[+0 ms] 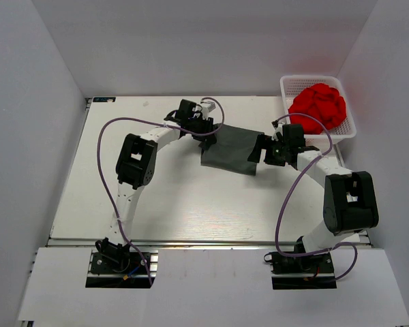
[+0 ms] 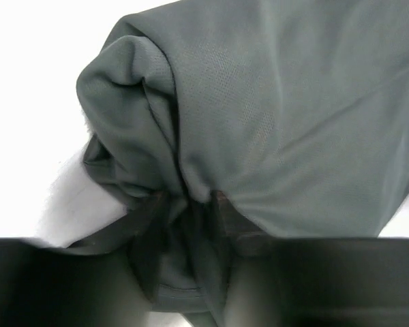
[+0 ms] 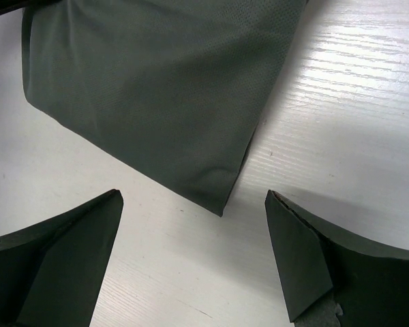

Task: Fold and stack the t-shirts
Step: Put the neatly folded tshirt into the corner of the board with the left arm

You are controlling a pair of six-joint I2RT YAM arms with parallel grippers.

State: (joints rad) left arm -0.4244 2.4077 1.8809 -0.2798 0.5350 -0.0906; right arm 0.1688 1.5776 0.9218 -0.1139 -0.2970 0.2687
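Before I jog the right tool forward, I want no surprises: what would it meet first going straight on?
The shirt: its near corner lies just ahead of the open right tool, centred between its tips. Depth is unclear, so the tips might touch the table first.

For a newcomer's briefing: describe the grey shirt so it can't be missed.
On the white table, look far-centre, between the left claw and right claw. The grey shirt lies folded there; its neighbour is a red heap in a white basket at the far right.
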